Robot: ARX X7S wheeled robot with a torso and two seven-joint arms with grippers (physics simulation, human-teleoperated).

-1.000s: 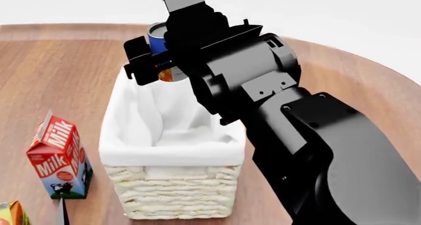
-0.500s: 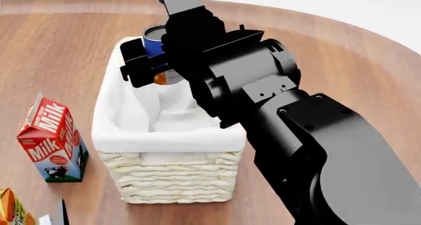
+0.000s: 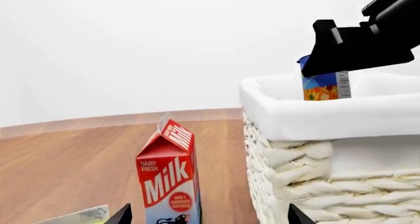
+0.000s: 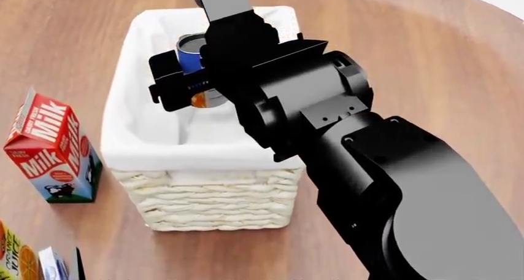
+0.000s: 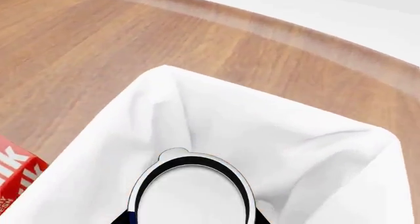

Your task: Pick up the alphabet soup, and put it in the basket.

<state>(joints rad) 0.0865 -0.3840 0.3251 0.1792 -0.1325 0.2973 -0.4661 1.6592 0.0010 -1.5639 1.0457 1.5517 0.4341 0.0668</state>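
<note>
A: How is the arm posed?

B: The right arm reaches forward and down from the near right, its black jointed links filling much of the head view. Its pincer [image 4: 190,83] is clamped on the alphabet soup [image 4: 193,51], a blue can with a silvery top and an orange patch on the label, held upright over the open basket [image 4: 205,197]. From the left wrist view the can [image 3: 325,85] sits partly below the rim.

A: And the left pincer?

B: Only two dark tips [image 3: 121,215] show at the edge of its own camera; I cannot tell how wide they stand.

A: Materials?

B: The basket is rectangular, cream woven wicker, with a smooth white cloth folded over the rim. A red and white milk carton [image 4: 51,150] with a gabled top stands just beside it. Another carton [image 4: 18,258] peeks in at the near corner.

A: The surface?

B: A brown wood-grain counter [image 4: 426,65] with a curved edge, before a plain white background.
</note>
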